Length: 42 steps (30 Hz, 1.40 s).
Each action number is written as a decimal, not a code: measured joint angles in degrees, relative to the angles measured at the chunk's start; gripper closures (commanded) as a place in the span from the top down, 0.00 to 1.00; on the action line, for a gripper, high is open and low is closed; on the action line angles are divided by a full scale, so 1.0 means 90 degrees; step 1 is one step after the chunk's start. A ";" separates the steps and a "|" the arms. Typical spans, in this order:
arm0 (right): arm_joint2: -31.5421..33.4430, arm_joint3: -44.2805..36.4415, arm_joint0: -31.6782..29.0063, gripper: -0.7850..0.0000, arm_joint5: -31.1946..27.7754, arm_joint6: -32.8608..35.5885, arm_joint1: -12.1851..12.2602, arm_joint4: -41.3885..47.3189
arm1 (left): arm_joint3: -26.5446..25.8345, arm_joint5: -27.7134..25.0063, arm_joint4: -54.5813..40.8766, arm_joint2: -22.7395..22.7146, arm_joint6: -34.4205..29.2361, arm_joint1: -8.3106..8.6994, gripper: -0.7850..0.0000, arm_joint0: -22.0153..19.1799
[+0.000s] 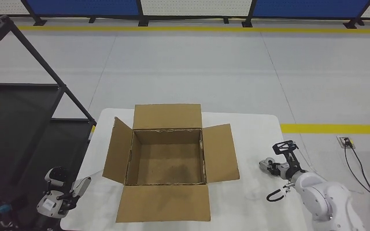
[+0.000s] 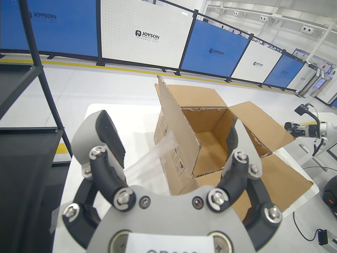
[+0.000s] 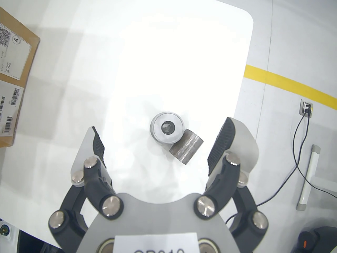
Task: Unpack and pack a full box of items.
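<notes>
The right tool [image 3: 162, 126] is wide open and holds nothing; it hangs over the white bench [image 3: 158, 40]. Between its two fingers [image 3: 222, 139], on the bench below, stands a short silver metal cylinder [image 3: 166, 131] with a dark hole in its upper face. A darker grey metal cylinder [image 3: 186, 146] lies on its side and touches the first one, on the side nearer to the tool's body. Neither finger touches them. Well apart from this tool is a side wall with paper labels [image 3: 15, 80], part of the brown cardboard box [image 1: 165, 167].

The left tool [image 2: 169, 118] is also wide open and grips nothing. A strip of clear tape [image 2: 155, 154] runs from the nearest box flap toward one finger; whether it touches the finger I cannot tell. Ahead of this tool the box stands open on the bench, and its brown floor is visible. The nearest flap stands up steeply between the tool and the inside of the box. Beside the left tool, off the bench, is a black metal rack [image 2: 26, 132]. Far behind the box stand blue and white fence panels [image 2: 147, 32].
</notes>
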 measured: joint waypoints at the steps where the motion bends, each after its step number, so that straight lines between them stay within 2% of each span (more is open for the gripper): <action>1: -0.0030 0.0120 0.0057 1.00 -0.0037 -0.0035 0.0006 -0.0048 | 0.0000 0.0000 0.0000 0.0000 0.0000 0.0000 1.00 0.0000; 10: -0.0158 0.0862 0.0454 1.00 -0.0739 -0.0017 0.0085 -0.0216 | 0.0000 0.0000 0.0000 0.0000 0.0000 0.0000 1.00 0.0000; 18: -0.0272 0.1218 0.0690 1.00 -0.0987 0.0011 0.0125 -0.0142 | 0.0000 0.0000 0.0000 0.0000 0.0000 0.0000 1.00 0.0000; 22: -0.0353 0.1439 0.0836 0.87 -0.1058 0.0044 0.0142 -0.0128 | 0.0000 0.0000 0.0000 0.0000 0.0000 0.0000 1.00 0.0000; 24: -0.0389 0.1549 0.0916 0.84 -0.1039 0.0059 0.0147 -0.0129 | 0.0000 0.0000 0.0000 0.0000 0.0000 0.0000 1.00 0.0000; 28: -0.0445 0.1803 0.1083 0.66 -0.1145 0.0082 0.0164 -0.0049 | 0.0000 0.0000 0.0000 0.0000 0.0000 0.0000 1.00 0.0000; 29: -0.0459 0.1853 0.1114 0.56 -0.1163 0.0084 0.0168 -0.0036 | 0.0000 0.0000 0.0000 0.0000 0.0000 0.0000 1.00 0.0000; 33: -0.0522 0.2048 0.1227 0.49 -0.1187 0.0070 0.0180 0.0011 | 0.0000 0.0000 0.0000 0.0000 0.0000 0.0000 1.00 0.0000; 35: -0.0546 0.2114 0.1269 0.50 -0.1202 0.0058 0.0188 0.0033 | 0.0000 0.0000 0.0000 0.0000 0.0000 0.0000 1.00 0.0000; 37: -0.0560 0.2153 0.1292 0.56 -0.1207 0.0045 0.0198 0.0054 | 0.0000 0.0000 0.0000 0.0000 0.0000 0.0000 1.00 0.0000; 39: -0.0564 0.2163 0.1296 0.99 -0.1203 0.0044 0.0208 0.0060 | 0.0000 0.0000 0.0000 0.0000 0.0000 0.0000 1.00 0.0000; 42: -0.0532 0.2102 0.1261 1.00 -0.1200 0.0051 0.0231 0.0099 | 0.0000 0.0000 0.0000 0.0000 0.0000 0.0000 1.00 0.0000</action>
